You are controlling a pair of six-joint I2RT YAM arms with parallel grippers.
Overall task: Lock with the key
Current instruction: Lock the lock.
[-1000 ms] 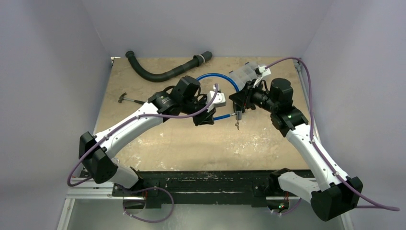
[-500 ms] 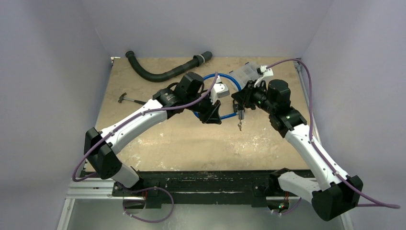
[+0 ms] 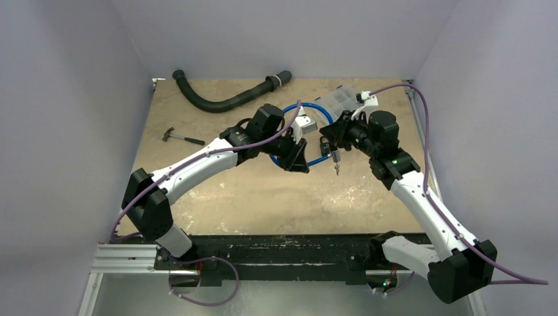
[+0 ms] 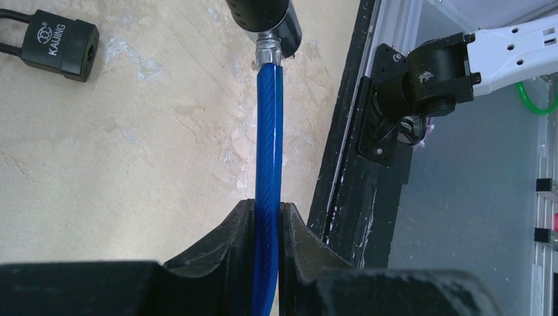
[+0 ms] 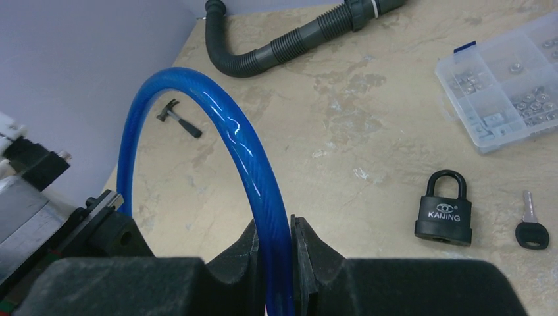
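A blue cable lock (image 3: pixel 324 117) loops between both grippers above the table. My left gripper (image 3: pixel 297 158) is shut on the cable (image 4: pixel 268 197), which runs straight up to the black lock head with a metal ferrule (image 4: pixel 266 29). My right gripper (image 3: pixel 331 141) is shut on the cable too (image 5: pixel 271 217), and from there it arcs up and left (image 5: pixel 197 89). A small bunch of keys (image 3: pixel 337 168) hangs below the right gripper. A black KAIJING padlock (image 5: pixel 445 210) lies on the table with a separate black-headed key (image 5: pixel 532 230) beside it. The padlock also shows in the left wrist view (image 4: pixel 59 41).
A black corrugated hose (image 3: pixel 227 99) lies at the back. A small hammer (image 3: pixel 181 137) lies at the left. A clear parts organiser (image 3: pixel 339 100) sits at the back right, near the right wrist. The table's black front rail (image 3: pixel 283 247) runs along the near edge.
My left gripper has moved right and slightly back along the cable, closer to the right gripper. The hanging keys have shifted right. The right gripper has barely moved.
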